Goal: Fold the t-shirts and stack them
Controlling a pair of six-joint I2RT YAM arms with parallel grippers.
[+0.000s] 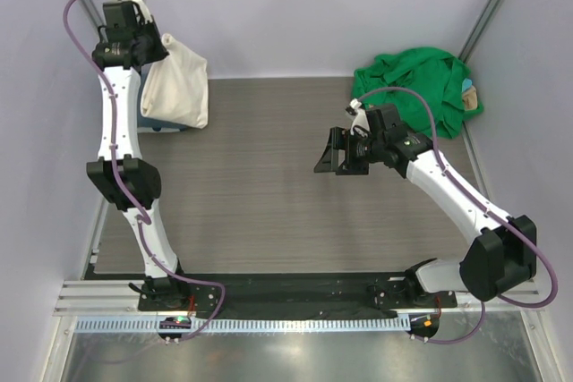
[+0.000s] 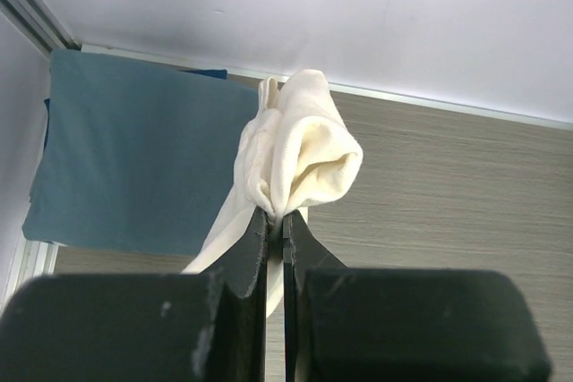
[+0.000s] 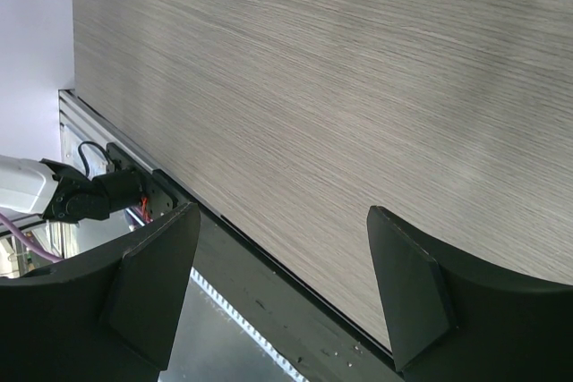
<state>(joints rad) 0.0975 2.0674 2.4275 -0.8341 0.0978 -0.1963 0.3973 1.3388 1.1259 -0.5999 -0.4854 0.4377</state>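
T-shirts: cream-white t-shirt (image 1: 179,87) and slate-blue t-shirt (image 2: 134,167) at the far left, green t-shirt (image 1: 416,87) at the far right.
Table (image 1: 260,185): grey wood-grain top, arm bases at its near edge.
Right hand (image 3: 282,230): hovers over the table right of centre, released, jaws spread wide with only table surface showing between them.
Left hand (image 2: 276,221): raised in the far left corner, clenched on a bunched fold of the cream-white t-shirt.
Cream-white t-shirt: hangs from the left hand, draping down over the slate-blue t-shirt; whether it rests on it cannot be told.
Slate-blue t-shirt: lies flat, a neat rectangle beside the left wall.
Green t-shirt: crumpled heap in the far right corner, well apart from both hands.
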